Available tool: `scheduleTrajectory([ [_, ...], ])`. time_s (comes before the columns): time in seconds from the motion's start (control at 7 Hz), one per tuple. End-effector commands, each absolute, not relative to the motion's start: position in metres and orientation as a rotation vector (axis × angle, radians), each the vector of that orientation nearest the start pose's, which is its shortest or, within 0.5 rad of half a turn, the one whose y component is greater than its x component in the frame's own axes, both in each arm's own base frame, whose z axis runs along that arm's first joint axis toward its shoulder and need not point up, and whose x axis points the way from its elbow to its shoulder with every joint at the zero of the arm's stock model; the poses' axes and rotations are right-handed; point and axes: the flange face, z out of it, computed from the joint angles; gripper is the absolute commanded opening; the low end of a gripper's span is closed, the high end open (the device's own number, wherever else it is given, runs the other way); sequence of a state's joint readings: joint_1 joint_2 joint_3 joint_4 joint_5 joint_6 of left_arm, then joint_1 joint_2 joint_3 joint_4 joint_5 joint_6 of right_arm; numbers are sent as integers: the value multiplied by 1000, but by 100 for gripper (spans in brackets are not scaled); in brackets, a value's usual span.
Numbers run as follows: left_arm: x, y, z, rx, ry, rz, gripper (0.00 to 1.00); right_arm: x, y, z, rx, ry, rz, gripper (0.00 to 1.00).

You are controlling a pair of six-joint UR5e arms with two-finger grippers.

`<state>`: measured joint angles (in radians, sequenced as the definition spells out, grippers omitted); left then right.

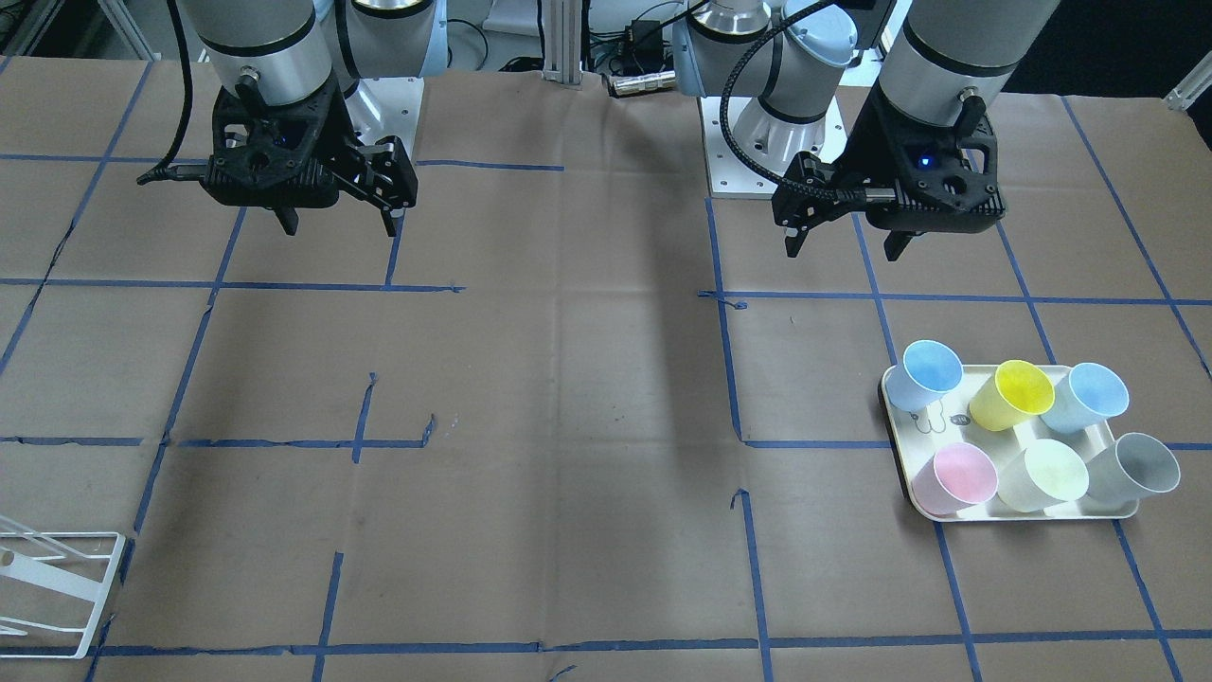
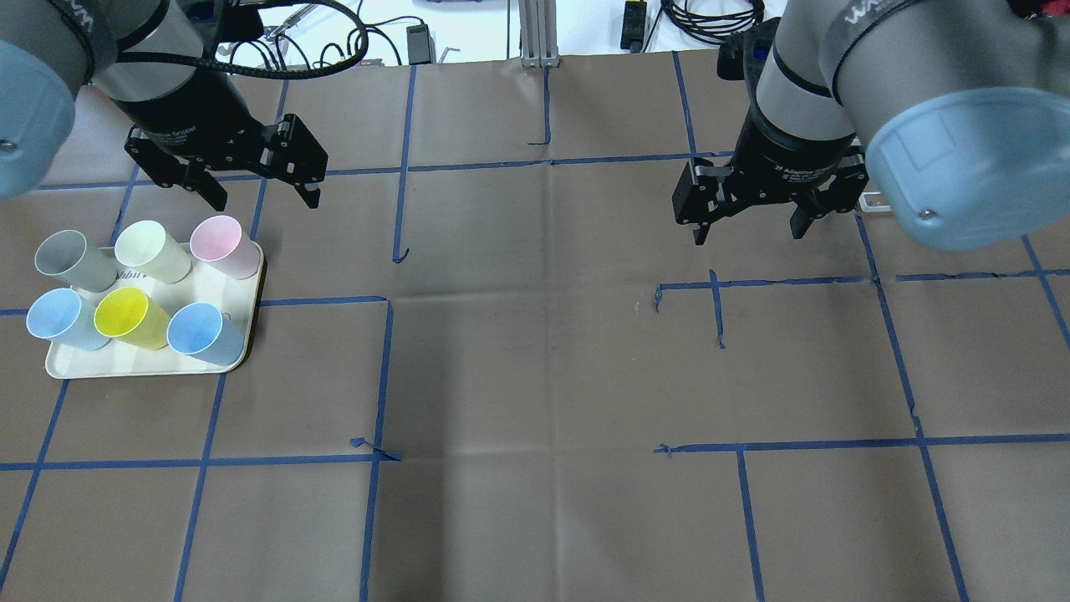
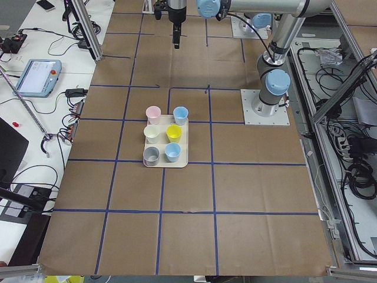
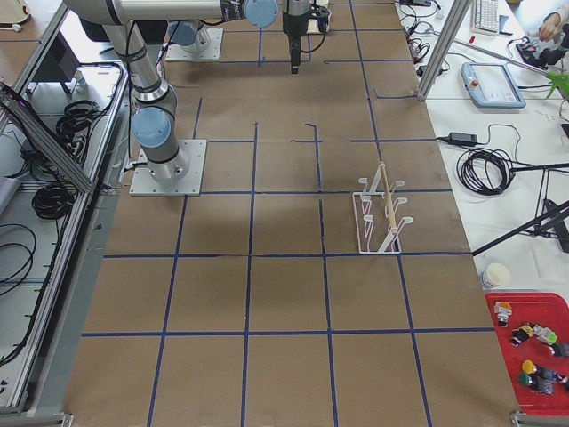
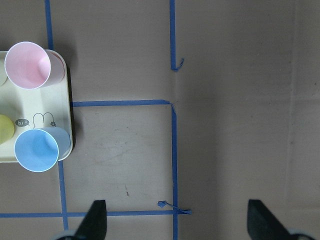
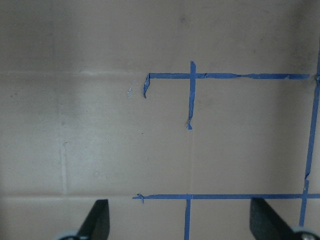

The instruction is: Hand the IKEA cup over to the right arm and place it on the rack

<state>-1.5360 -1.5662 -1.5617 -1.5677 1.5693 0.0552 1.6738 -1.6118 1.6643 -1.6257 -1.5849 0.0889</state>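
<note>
The left hand (image 2: 263,196) and the right hand (image 2: 748,234) hang above the brown surface (image 2: 535,376), both wide open and holding nothing. The six cups (image 2: 125,316) stand on the cream tray (image 2: 203,286) near the left hand. The white rack (image 4: 378,218) stands well apart from them, on the robot's right side.

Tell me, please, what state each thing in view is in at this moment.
Left claw: open, empty.
Right claw: open, empty.
Tray: flat, carrying six cups.
Pink cup: upright, on tray.
Cream cup: upright, on tray.
Grey cup: upright, on tray.
Yellow cup: upright, on tray.
Blue cup beside pink: upright, on tray.
Blue cup beside grey: upright, on tray.
Rack: standing, empty.
</note>
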Motion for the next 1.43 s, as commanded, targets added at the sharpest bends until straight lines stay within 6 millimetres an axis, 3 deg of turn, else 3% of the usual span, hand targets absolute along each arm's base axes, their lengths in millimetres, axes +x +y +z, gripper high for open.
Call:
scheduleTrajectory([
  [0.0,-116,-496,494,31,3142,-22,100,180,-458,464,-19,3156,3,100],
  [0.71,-112,-497,490,41,3136,-24,100,181,-457,463,-12,3155,20,100],
  [0.86,-107,-505,498,41,3134,-47,100,181,-457,466,-17,3154,8,100],
  [1.14,-46,-527,489,-26,3144,-23,100,181,-459,466,-17,3155,10,100],
  [1.29,-24,-536,488,26,3141,-22,100,181,-459,465,-17,3156,12,100],
])
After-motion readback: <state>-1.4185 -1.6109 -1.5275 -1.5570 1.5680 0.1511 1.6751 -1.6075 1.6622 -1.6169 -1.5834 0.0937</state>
